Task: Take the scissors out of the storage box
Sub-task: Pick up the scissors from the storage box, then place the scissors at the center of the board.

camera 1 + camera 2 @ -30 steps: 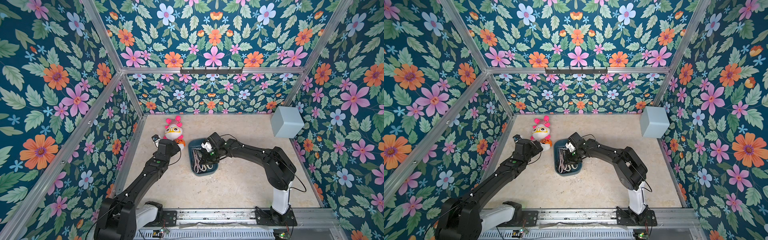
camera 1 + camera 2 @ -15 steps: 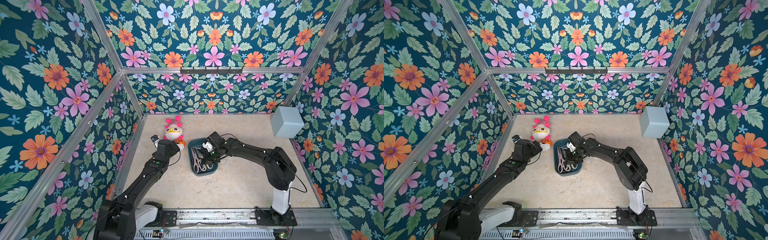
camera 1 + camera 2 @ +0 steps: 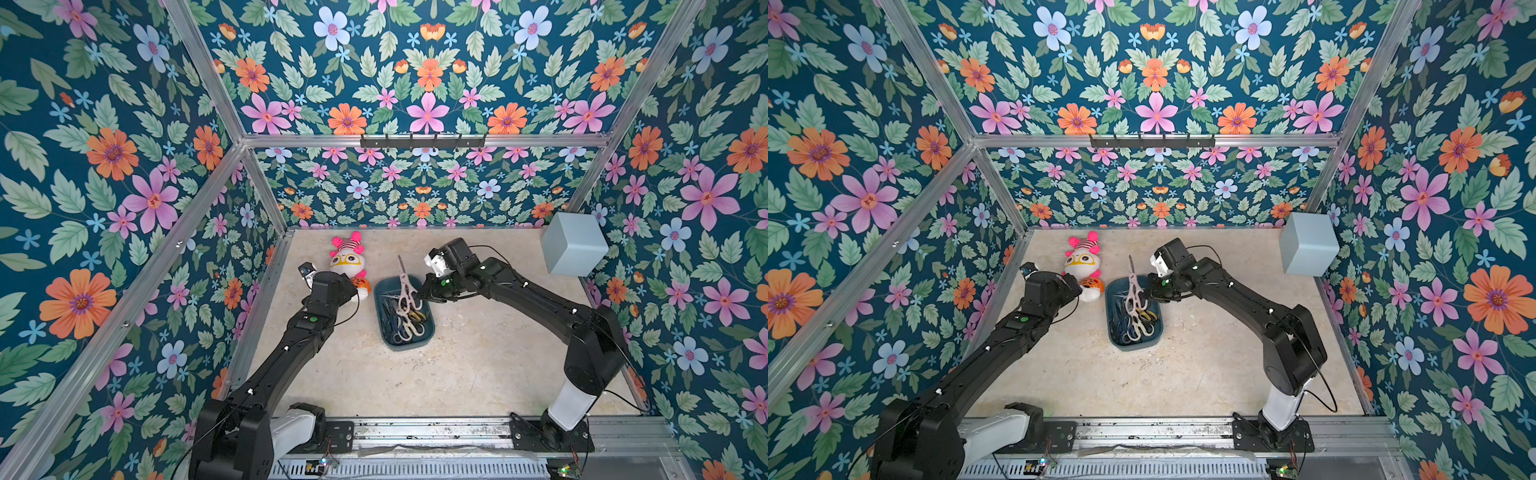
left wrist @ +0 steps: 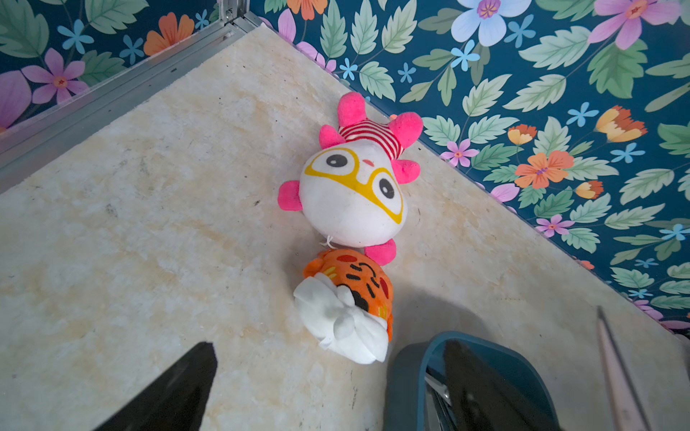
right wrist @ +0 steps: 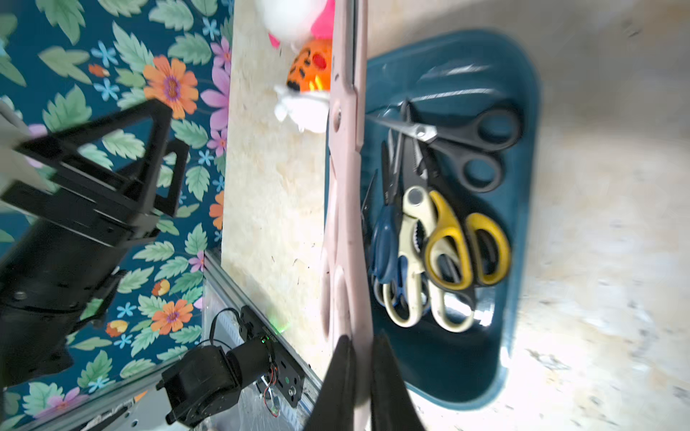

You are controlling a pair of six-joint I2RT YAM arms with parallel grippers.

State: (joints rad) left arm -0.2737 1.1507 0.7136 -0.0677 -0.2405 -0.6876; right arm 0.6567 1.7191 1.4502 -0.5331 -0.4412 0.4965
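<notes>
The pale pink scissors are pinched in my right gripper – its jaws are clamped tight on the handle end, seen most plainly in the right wrist view, where the pink loops run straight up from my fingertips. In both top views the pair points its closed blades toward the back wall, the tips reaching past the far rim of the storage box while the loops hang over the box's inside. I cannot tell whether it touches the pile below.

The rest of the scissors lie in the box: a yellow-handled pair, a cream pair and a blue pair side by side, and a black pair lying crosswise at one end. Others beneath them are too tangled to sort out.

The box sits on the beige floor, about midway between my two arms. My left gripper is spread wide and holds nothing – one finger shows in front of the box's corner, the other over bare floor. Just beyond it lie a white-and-pink plush toy and a small orange plush touching it, beside the box. A pale grey-blue cube sits against the right wall, well apart.
</notes>
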